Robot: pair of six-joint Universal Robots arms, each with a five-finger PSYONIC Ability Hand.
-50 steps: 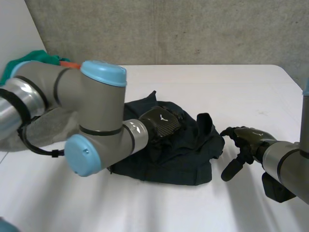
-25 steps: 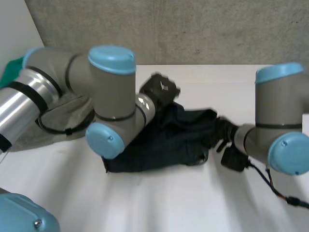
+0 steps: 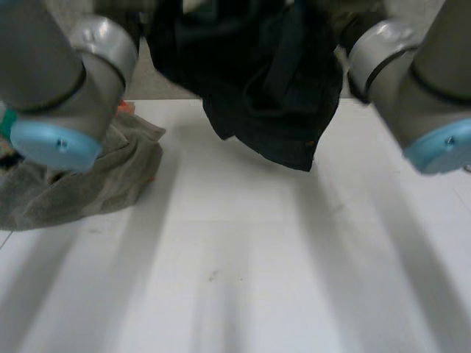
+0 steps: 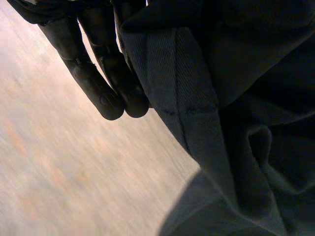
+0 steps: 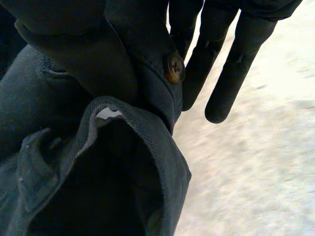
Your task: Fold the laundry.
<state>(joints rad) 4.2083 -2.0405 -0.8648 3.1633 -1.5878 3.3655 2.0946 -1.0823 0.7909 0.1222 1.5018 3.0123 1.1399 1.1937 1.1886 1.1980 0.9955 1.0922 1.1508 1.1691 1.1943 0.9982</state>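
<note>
**Dark garment** (image 3: pixel 257 88): held up in the air over the white table (image 3: pixel 243 294), hung between the left arm (image 3: pixel 51 81) and the right arm (image 3: pixel 419 81).

**Left hand** (image 4: pixel 98 78): fingers nearly straight, a stitched hem of the garment pinched against them.

**Right hand** (image 5: pixel 231 64): fingers straight, the garment's edge with a brown button (image 5: pixel 174 67) gripped beside them.

**Grey cloth** (image 3: pixel 88 184): heaped on the table under the left arm, apart from the garment.
</note>
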